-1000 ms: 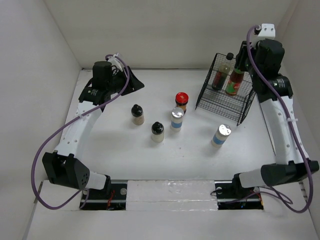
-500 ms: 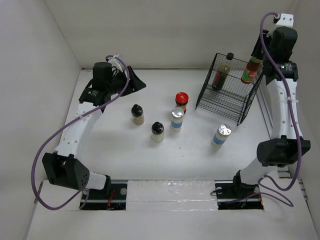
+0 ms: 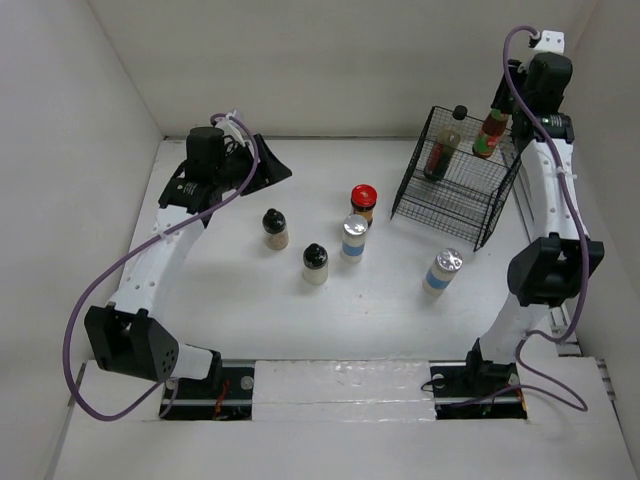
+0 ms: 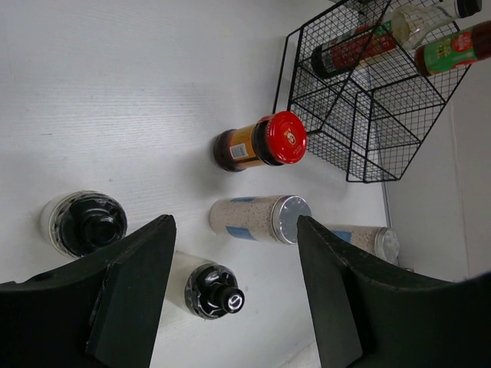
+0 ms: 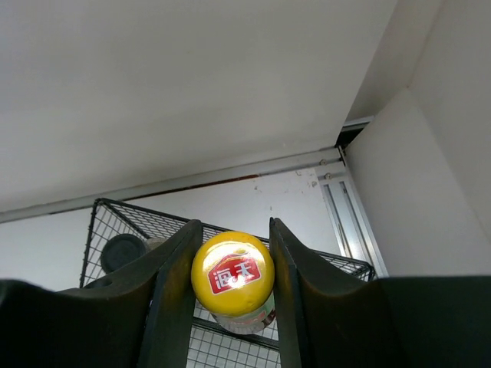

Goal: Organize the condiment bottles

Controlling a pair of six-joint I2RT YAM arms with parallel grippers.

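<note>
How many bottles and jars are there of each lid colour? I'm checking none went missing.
Black-capped shakers: 2
Silver-lidded blue-labelled jars: 2
Red-lidded jar: 1
Tall dark black-capped bottle, in the wire rack: 1
Yellow-capped red-green bottle, held in the right claw above the rack: 1
Total: 7

Right arm stretched upright, its tool (image 5: 232,284) clamped; left arm reaching forward low, tool (image 4: 234,295) spread.
</note>
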